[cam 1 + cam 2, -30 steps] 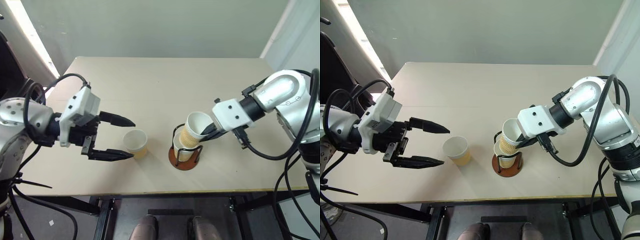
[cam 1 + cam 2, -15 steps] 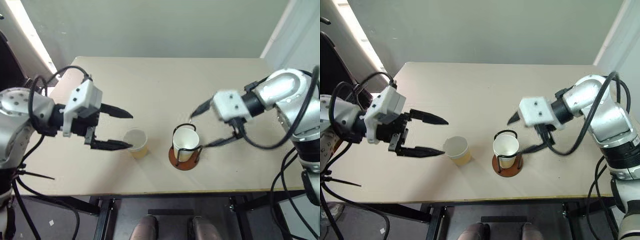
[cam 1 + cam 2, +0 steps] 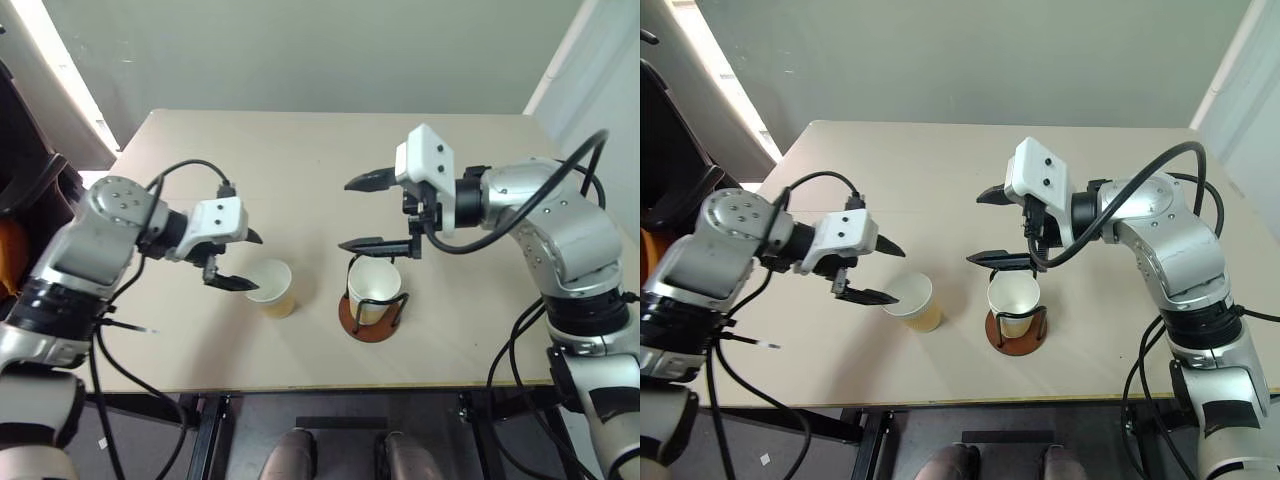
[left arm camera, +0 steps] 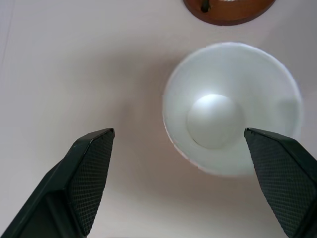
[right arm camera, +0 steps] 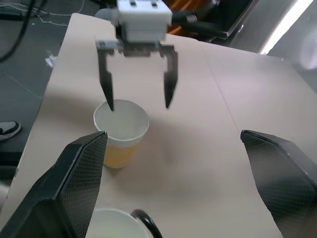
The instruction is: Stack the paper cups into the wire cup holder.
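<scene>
One paper cup stands upright and loose on the table, pale yellow outside and white inside. My left gripper is open right beside it, one fingertip over its rim and the other off to the side; the left wrist view looks down into the cup. To its right stands the wire cup holder on its reddish-brown base, with another paper cup seated inside the black wires. My right gripper hangs open just above and behind the holder, holding nothing.
The beige table has bare room behind the cups and to the right of the holder. Its front edge runs close below the holder. In the right wrist view the left gripper faces me over the loose cup.
My right gripper opened and let its cup drop into the holder, then rose and swung left. My left gripper moved forward and down to the loose cup.
</scene>
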Available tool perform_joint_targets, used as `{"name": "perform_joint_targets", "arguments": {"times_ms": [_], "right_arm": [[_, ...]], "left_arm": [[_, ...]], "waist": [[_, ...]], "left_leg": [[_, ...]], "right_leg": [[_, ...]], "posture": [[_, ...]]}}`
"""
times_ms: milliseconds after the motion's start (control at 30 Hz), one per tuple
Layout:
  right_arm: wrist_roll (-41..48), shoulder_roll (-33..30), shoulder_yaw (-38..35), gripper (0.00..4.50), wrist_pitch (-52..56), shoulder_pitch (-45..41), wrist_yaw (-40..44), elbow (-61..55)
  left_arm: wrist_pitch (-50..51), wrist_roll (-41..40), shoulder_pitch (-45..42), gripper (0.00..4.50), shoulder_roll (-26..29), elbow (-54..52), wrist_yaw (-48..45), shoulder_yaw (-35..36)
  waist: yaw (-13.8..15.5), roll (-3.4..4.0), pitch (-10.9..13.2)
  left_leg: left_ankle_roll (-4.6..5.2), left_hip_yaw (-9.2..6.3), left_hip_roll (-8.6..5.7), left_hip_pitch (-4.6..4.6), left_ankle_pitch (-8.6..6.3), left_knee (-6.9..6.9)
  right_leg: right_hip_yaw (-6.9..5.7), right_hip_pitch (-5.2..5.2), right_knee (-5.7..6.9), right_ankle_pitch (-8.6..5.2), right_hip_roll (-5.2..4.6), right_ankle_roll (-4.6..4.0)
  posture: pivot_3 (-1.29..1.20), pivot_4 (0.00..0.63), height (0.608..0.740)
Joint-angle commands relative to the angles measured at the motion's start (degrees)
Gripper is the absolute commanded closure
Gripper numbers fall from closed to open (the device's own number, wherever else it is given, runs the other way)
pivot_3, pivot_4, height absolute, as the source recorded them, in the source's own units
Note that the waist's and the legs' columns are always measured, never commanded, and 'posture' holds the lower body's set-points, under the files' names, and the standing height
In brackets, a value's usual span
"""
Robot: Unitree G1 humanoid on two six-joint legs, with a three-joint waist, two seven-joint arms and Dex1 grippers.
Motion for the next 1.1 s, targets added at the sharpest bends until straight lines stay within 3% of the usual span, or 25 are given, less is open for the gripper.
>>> {"name": "perform_joint_targets", "arguments": {"times_ms": [33,267,367,700,733,933,1100], "right_arm": [[1.31,-1.01,-0.40,0.03,0.76,0.27,-0.94,-3.20],[1.58,-1.80,-0.08,0.03,0.94,0.96,-2.13,-3.98],[2.15,-2.49,-0.08,0.00,1.16,1.27,-1.77,-4.42],[4.18,-5.25,-0.07,0.00,1.23,2.58,-0.13,-5.70],[4.47,-5.39,-0.03,0.00,1.49,2.65,-0.06,-5.96],[5.73,-8.49,-1.18,0.00,1.50,2.95,1.86,-5.82],[11.32,-17.68,-8.99,0.00,1.67,5.69,8.93,-3.53]], "left_arm": [[-1.54,1.94,-2.30,0.00,-1.25,1.75,-0.38,0.32],[-1.75,4.60,-2.14,0.00,-3.35,3.29,-1.33,-0.66],[-2.84,5.98,-2.25,0.59,-4.12,3.98,-1.28,-1.14],[-2.96,5.03,-2.77,4.28,-5.93,3.51,-3.24,0.33],[-2.79,4.58,-2.76,4.43,-5.91,2.97,-3.66,0.59],[-2.61,2.41,-5.13,4.43,-5.43,3.41,-5.34,2.61],[-3.19,-3.22,-14.76,4.43,-6.08,6.75,-9.00,6.09]], "waist": [[-0.03,0.00,0.00],[-0.05,0.00,0.00],[-0.04,0.00,0.00],[-0.04,-0.01,-0.01],[-0.04,-0.01,-0.01],[0.03,-0.02,-0.01],[0.61,-0.06,-0.01]], "left_leg": [[-0.01,0.01,-0.01,-0.02,0.01,0.01],[-0.06,0.01,0.03,-0.05,0.04,0.01],[0.01,0.00,0.03,-0.05,0.02,0.01],[0.05,0.01,0.02,-0.07,0.05,0.05],[0.06,0.01,0.02,-0.07,0.06,0.05],[0.06,0.01,0.01,-0.09,0.06,0.07],[0.10,0.01,0.00,-0.33,0.09,0.16]], "right_leg": [[0.01,-0.01,-0.02,0.08,0.00,0.14],[0.01,-0.08,-0.02,0.13,0.02,0.23],[0.01,-0.07,-0.02,0.15,0.02,0.27],[0.02,-0.06,0.00,0.21,0.01,0.35],[0.02,-0.06,0.01,0.21,0.01,0.36],[0.02,-0.06,0.00,0.22,0.01,0.39],[-0.02,-0.10,-0.07,0.25,0.00,0.42]], "posture": [[0.00,0.150,0.740],[0.00,0.150,0.740],[0.00,0.150,0.740],[0.00,0.150,0.740],[0.00,0.150,0.740],[0.00,0.150,0.740],[0.00,0.150,0.740]]}}
